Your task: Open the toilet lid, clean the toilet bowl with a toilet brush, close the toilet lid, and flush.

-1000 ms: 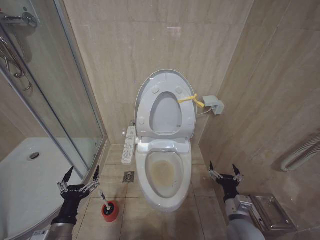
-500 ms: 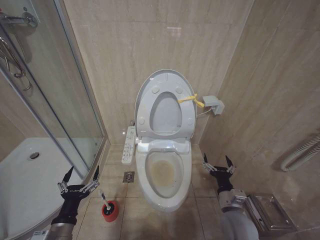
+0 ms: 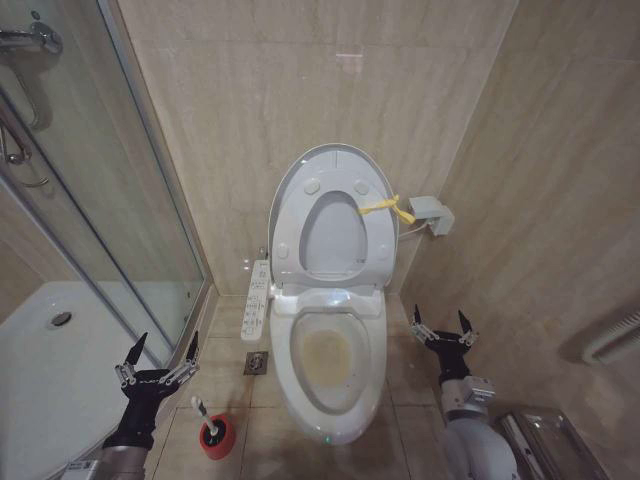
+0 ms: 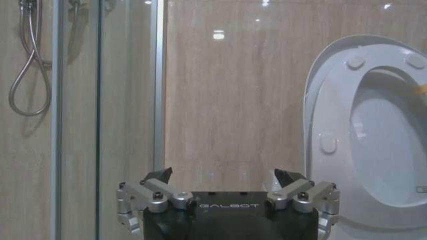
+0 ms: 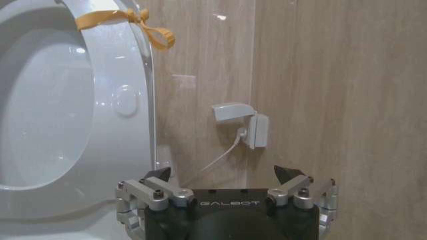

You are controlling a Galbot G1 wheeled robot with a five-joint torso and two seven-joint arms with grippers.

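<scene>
White toilet lid (image 3: 331, 210) stands raised behind your toilet bowl (image 3: 329, 365); toilet brush (image 3: 207, 421) sits floor-left. "GALBOT" marks both wrists. Left gripper (image 3: 160, 357) and right gripper (image 3: 442, 329) hover wide-jawed.

Both arms end in the same hardware. The left gripper (image 3: 160, 352) has a matte black palm block with black pointed fingertips on silver metal linkages, fixed by small round screws; a grey cylindrical forearm follows behind a black wrist. The right gripper (image 3: 442, 329) matches it, its wrist ringed by a silver collar above a rounded grey sleeve. Each palm block carries pale "GALBOT" lettering (plain in both wrist views) (image 4: 229, 205) (image 5: 229, 203).
</scene>
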